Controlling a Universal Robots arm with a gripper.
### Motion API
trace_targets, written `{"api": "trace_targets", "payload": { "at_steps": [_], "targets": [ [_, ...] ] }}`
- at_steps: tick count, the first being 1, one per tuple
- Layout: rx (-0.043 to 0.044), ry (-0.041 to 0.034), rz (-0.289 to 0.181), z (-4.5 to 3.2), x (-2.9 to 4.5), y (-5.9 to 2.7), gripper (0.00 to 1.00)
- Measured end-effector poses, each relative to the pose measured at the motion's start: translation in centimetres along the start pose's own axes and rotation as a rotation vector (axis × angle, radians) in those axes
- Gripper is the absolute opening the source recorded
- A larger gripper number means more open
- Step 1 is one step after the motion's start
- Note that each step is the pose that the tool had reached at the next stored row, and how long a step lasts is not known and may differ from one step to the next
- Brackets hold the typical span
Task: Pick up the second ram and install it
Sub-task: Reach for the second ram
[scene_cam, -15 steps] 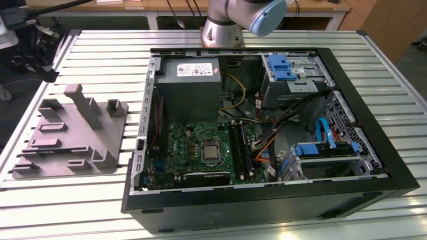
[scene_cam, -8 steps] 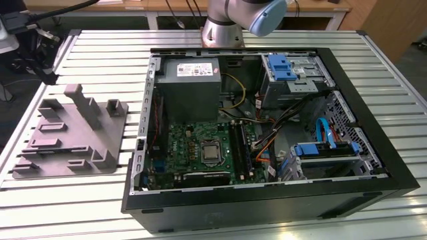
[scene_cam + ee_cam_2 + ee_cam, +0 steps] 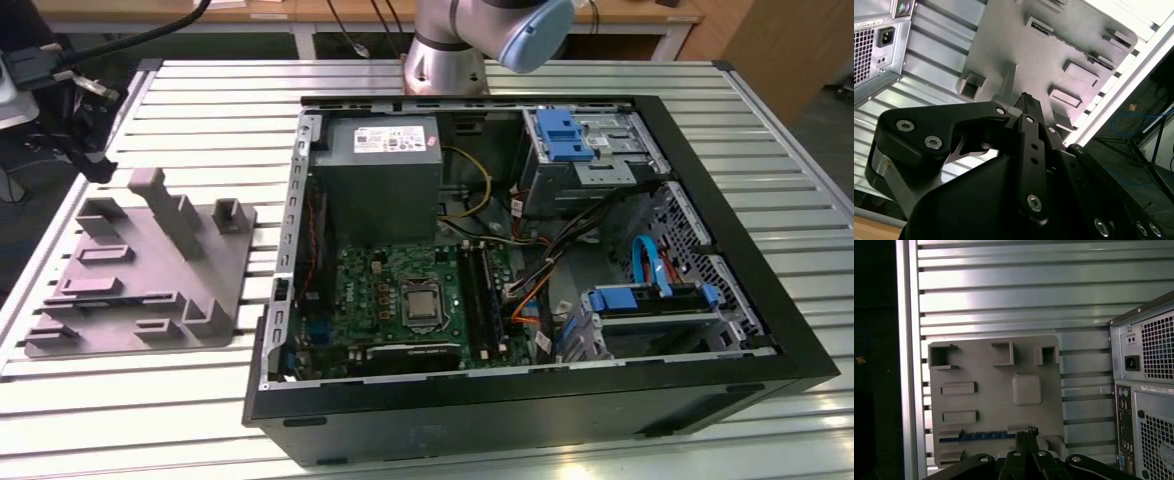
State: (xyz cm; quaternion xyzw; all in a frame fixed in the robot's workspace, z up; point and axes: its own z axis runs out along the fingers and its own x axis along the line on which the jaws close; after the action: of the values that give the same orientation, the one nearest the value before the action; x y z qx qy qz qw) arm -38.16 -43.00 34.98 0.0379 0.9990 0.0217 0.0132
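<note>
**A:** Start on the exterior view's left. What sits there?

**B:** The grey holder tray (image 3: 134,270), flat on the slatted table (image 3: 200,100), just beside the open computer case (image 3: 534,410). In the first wrist view the second ram (image 3: 979,436) shows as a thin blue strip, edge-on, seated in one of the tray's long slots.

**A:** So it has not been lifted?

**B:** I judge not. It lies level in its slot and nothing grips it.

**A:** And the claw?

**B:** In the first wrist view the claw (image 3: 1027,432) hangs over the tray, its tip close to one end of the blue strip. The fingers look pressed together with nothing between them. The second wrist view agrees: the claw (image 3: 1025,98) comes to a single dark point with the tray behind it. It is well above the tray.

**A:** Moving rightwards, what about the case?

**B:** It lies on its side with the panel off. The green motherboard (image 3: 387,290) is exposed, and the long black memory slots (image 3: 478,290) run beside the processor socket. I cannot tell whether any slot already holds a stick.

**A:** Your reckoning of progress, then?

**B:** It is at the very start. The claw is over the tray, but the pick itself, the carry across to the case and the seating in a slot are all left to do.
</note>
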Motion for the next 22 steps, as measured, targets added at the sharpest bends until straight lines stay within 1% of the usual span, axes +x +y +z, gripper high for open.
{"api": "trace_targets", "payload": {
  "at_steps": [6, 15, 22],
  "targets": [
    [0.0001, 0.0, 0.0, 0.44, 0.77, -0.73, 0.1],
    [0.0, -0.0001, 0.0, 0.85, 2.01, -1.3, 0.1],
    [0.0001, 0.0, 0.0, 1.13, 2.92, -1.54, 0.1]
  ]
}}
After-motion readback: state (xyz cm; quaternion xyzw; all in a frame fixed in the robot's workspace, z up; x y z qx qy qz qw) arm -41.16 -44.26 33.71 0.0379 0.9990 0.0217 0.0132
